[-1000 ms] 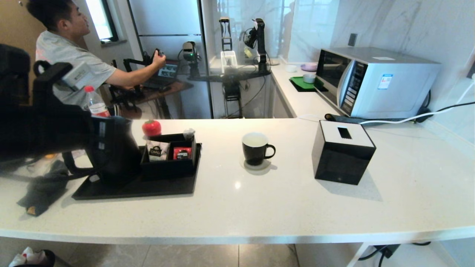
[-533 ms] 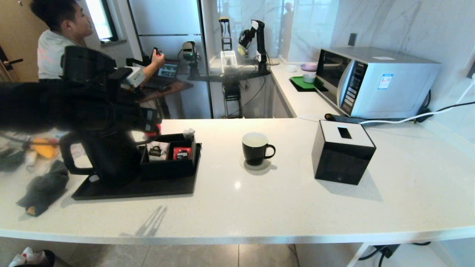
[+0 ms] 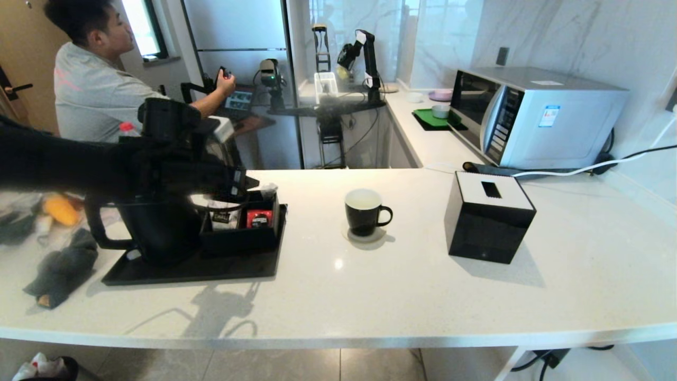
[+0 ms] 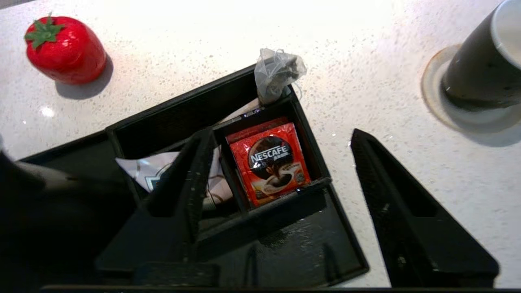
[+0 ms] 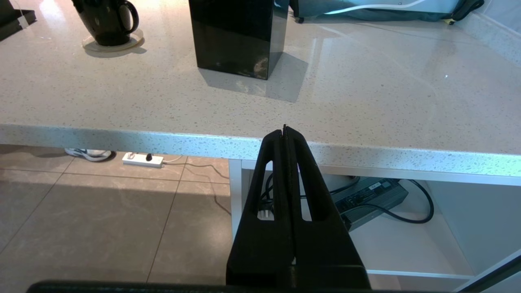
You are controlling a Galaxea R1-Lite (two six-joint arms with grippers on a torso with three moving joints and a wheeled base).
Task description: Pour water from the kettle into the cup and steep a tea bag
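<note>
The black kettle point(image 3: 158, 227) stands on the left of a black tray, handle pointing left. The black cup point(image 3: 364, 211), white inside, sits on a coaster mid-counter and also shows in the left wrist view point(image 4: 480, 69). The tea bag point(image 4: 277, 73), a translucent pouch of dark leaves, rests on the far corner of the sachet box point(image 3: 268, 189). My left gripper point(image 3: 243, 185) hovers open over that box point(image 4: 281, 132), nothing between its fingers, short of the tea bag. My right gripper point(image 5: 284, 128) is shut, empty, below the counter's front edge.
The black tray point(image 3: 211, 270) holds a divided box point(image 3: 238, 241) with a red Nescafe sachet point(image 4: 270, 160) and a white sachet point(image 4: 140, 173). A red strawberry-shaped object point(image 4: 65, 47) lies behind it. A black tissue box point(image 3: 489, 217), microwave point(image 3: 534, 114) and dark cloth point(image 3: 63, 267) share the counter.
My left arm has swung down and to the right, from beside the kettle's handle to above the sachet box, and its gripper has opened. The kettle stays on the tray.
</note>
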